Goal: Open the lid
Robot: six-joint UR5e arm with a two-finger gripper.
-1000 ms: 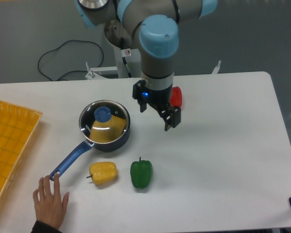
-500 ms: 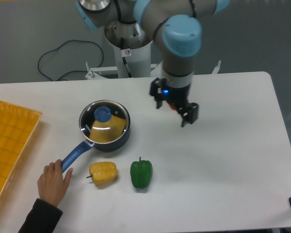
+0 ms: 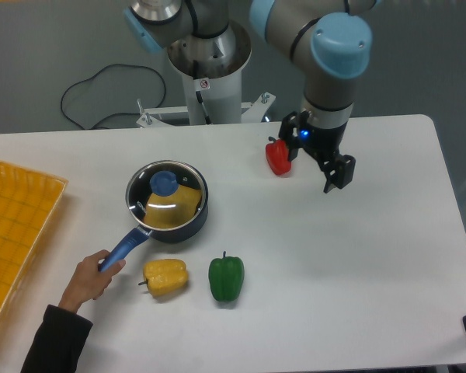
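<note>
The lid (image 3: 168, 189), clear glass with a thin metal rim and a blue knob (image 3: 164, 183), rests flat on the dark saucepan (image 3: 168, 203). Something yellow shows through the glass. A person's hand (image 3: 93, 274) grips the pan's blue handle (image 3: 125, 246). My gripper (image 3: 332, 172) hangs far to the right of the pan, above the table beside a red pepper (image 3: 278, 158). Nothing is between its fingers, and the angle does not show how wide the jaws stand.
A yellow pepper (image 3: 165, 277) and a green pepper (image 3: 226, 277) lie in front of the pan. A yellow tray (image 3: 15, 225) sits at the left edge. A black cable (image 3: 101, 97) loops at the back, near the arm's base column (image 3: 212, 74).
My gripper has swung right, away from the pan, uncovering the red pepper. The person's hand has moved up and taken hold of the pan's handle.
</note>
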